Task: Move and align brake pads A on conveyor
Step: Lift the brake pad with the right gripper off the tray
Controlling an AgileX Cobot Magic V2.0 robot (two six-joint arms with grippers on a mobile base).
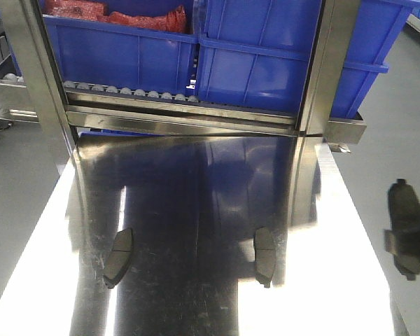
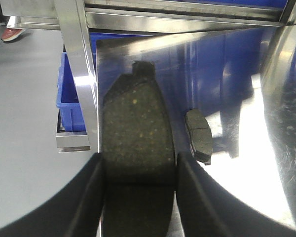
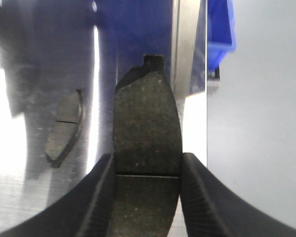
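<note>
Left held pad (image 2: 136, 128): dark, speckled, lying lengthwise away from the wrist, end tab at the far tip, near end lost between two black fingers (image 2: 91, 197). The left pincer (image 2: 139, 170) is clamped on its long edges, one finger touching each side. This pad hangs above the left rim of the shiny steel bench (image 2: 246, 163), beside a steel rack post (image 2: 81, 74). Right held pad (image 3: 147, 123): same lie, tab at the far tip, cross groove showing level with the fingertips. The right pincer (image 3: 147, 165) is closed on its long edges in the same way. It sits at the right rim of the bench; the front view shows it blurred, just past that rim, over grey floor (image 1: 399, 105). Two more pads lie flat on the bench, free of both pincers: left loose pad (image 1: 119, 257) and right loose pad (image 1: 264, 255), well apart, both pointing lengthwise toward the rack. Blue bins (image 1: 266, 63) stand on the rack at the far end of the bench.
</note>
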